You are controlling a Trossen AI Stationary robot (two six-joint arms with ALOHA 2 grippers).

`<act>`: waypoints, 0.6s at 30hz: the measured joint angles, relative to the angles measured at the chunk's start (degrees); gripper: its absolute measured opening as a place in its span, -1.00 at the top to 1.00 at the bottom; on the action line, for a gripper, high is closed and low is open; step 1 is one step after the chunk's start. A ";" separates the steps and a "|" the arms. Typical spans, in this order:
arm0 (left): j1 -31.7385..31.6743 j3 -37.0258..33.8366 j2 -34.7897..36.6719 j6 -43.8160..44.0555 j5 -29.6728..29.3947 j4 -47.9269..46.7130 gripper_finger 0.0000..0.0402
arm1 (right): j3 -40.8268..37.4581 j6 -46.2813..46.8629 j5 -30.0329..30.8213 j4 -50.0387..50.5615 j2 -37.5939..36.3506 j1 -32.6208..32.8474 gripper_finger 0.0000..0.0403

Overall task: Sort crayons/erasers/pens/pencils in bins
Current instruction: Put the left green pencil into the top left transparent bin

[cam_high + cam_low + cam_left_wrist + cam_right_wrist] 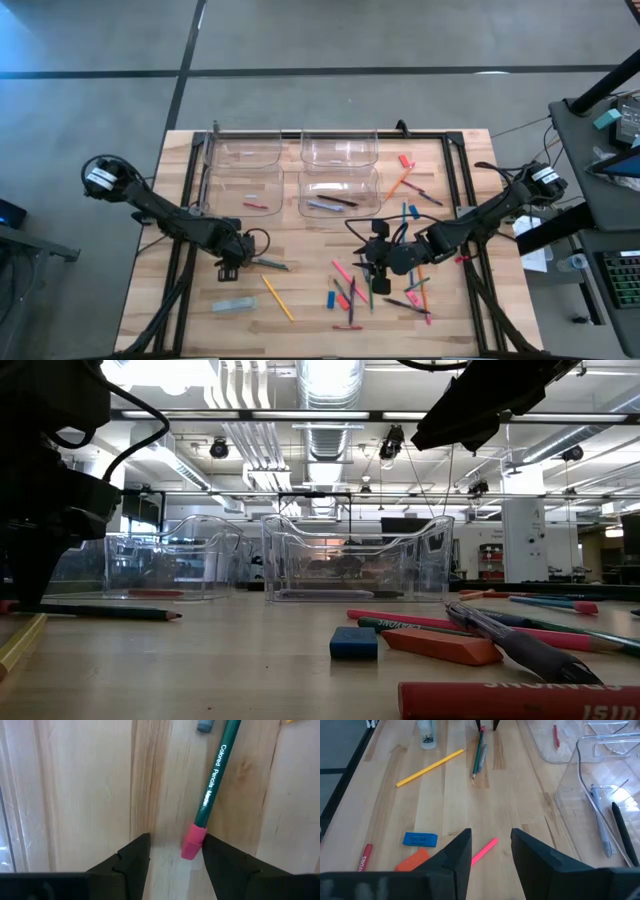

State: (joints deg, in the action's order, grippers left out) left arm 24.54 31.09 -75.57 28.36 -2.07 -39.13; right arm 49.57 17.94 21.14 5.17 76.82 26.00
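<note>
My left gripper (175, 852) points down, low over the table's near left (228, 268), and is open. Its fingers stand on either side of the pink eraser tip (192, 843) of a green pencil (270, 264) that lies flat on the wood. The tip lies close beside one finger (220, 857); whether they touch does not show. My right gripper (491, 845) hangs open above the scattered sticks at the near middle (372, 268), with nothing between its fingers. A pink stick (485, 851) lies on the table below it. Four clear bins (340, 150) stand at the far side.
The near left bin (245, 192) holds a red crayon (257, 204); the near right bin (340, 192) holds a black pen and a light blue pen. A yellow pencil (277, 297) and a pale clear block (233, 304) lie near the left arm. Several crayons, pencils, pens and a blue eraser (420, 839) are scattered at the right.
</note>
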 joint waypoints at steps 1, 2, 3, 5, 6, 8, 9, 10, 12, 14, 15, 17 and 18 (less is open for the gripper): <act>0.12 -0.02 0.00 0.00 -0.02 0.03 0.17 | -0.01 0.00 0.00 0.01 0.00 0.00 0.37; 0.28 -0.02 -0.02 0.02 -0.13 0.11 0.17 | -0.01 0.02 -0.01 0.02 0.00 0.00 0.37; 0.45 -0.02 -0.02 0.06 -0.27 0.19 0.17 | -0.01 -0.01 0.00 0.02 0.00 0.00 0.37; 0.91 -0.07 -0.07 0.19 -0.64 0.31 0.20 | -0.10 -0.01 0.00 0.03 0.00 0.00 0.37; 1.13 -0.07 -0.13 0.32 -0.94 0.34 0.23 | -0.12 -0.01 0.00 0.04 0.00 0.00 0.37; 1.57 -0.07 -0.15 0.88 -1.37 0.47 0.30 | -0.12 -0.01 0.00 0.02 0.00 0.00 0.37; 1.82 -0.07 -0.15 1.13 -1.52 0.69 0.35 | -0.12 -0.01 0.00 0.02 0.00 0.00 0.37; 2.08 -0.09 -0.15 1.30 -1.64 0.82 0.39 | -0.12 -0.01 0.00 0.02 0.00 0.00 0.37; 2.68 -0.15 -0.15 1.33 -1.99 1.13 0.49 | -0.12 -0.01 0.00 0.02 0.00 0.00 0.37; 2.97 -0.20 -0.15 1.33 -2.13 1.32 0.58 | -0.12 -0.04 0.00 0.02 0.00 0.00 0.37; 2.97 -0.20 -0.15 1.34 -2.12 1.43 0.63 | -0.12 -0.08 0.00 0.03 0.00 0.00 0.37; 2.97 -0.20 -0.15 1.36 -2.12 1.52 0.72 | -0.12 -0.07 0.00 0.02 0.00 0.00 0.37; 2.97 -0.13 -0.15 1.36 -2.10 1.52 0.77 | -0.12 -0.08 0.00 0.03 0.00 0.00 0.37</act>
State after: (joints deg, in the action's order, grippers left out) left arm 27.51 30.97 -75.72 29.71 -4.16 -37.61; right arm 49.45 17.86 21.15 5.20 76.82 26.00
